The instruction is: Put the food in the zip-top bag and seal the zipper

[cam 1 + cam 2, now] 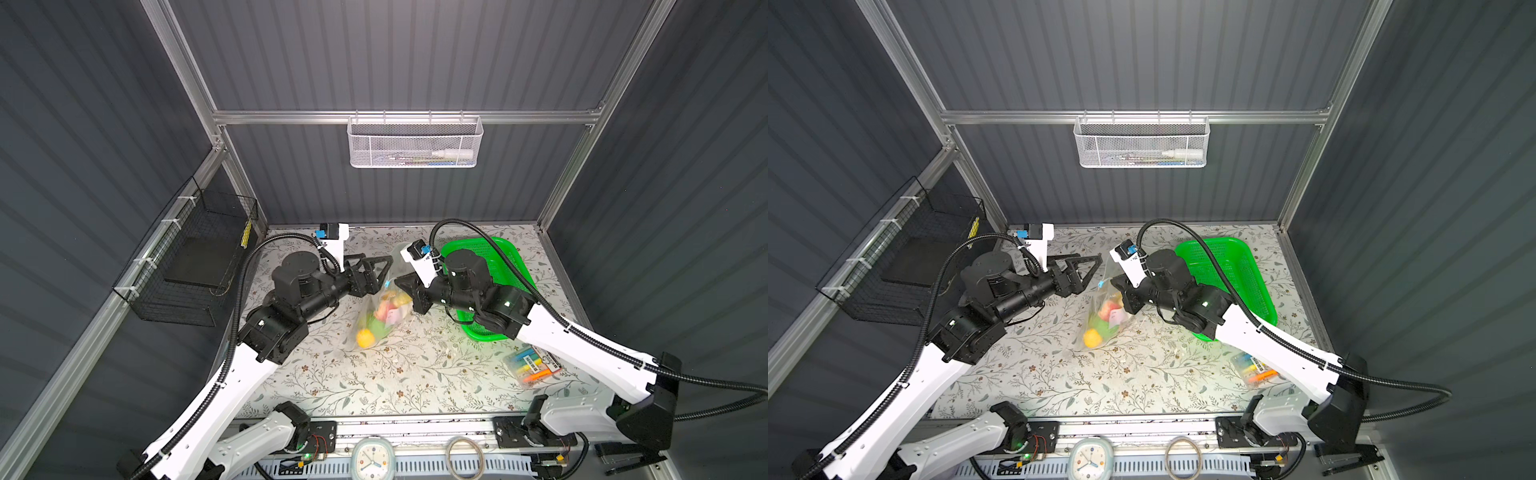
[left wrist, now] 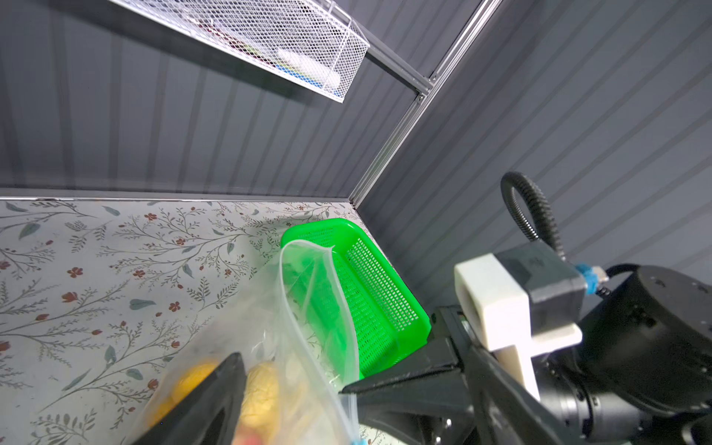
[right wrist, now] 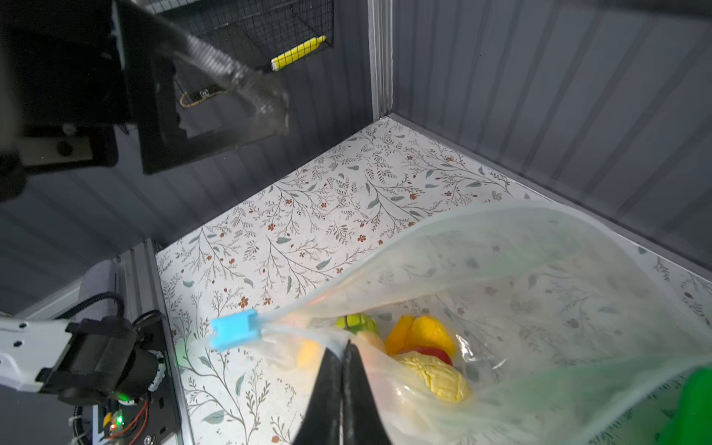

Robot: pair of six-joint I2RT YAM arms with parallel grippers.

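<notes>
Sealing stage: right tool (image 3: 345,343) clamped on bag (image 3: 539,269) rim beside slider (image 3: 235,329), left tool (image 1: 379,272) open; left should pinch slider squarely and draw it along zipper (image 3: 346,275), bag kept taut.

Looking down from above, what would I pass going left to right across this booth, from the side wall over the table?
In a top view: black wire basket on the side wall → zip-top bag with toy food inside → green basket → packet of markers.

Left gripper (image 1: 384,274) spread wide, right gripper (image 3: 344,346) clamped
</notes>
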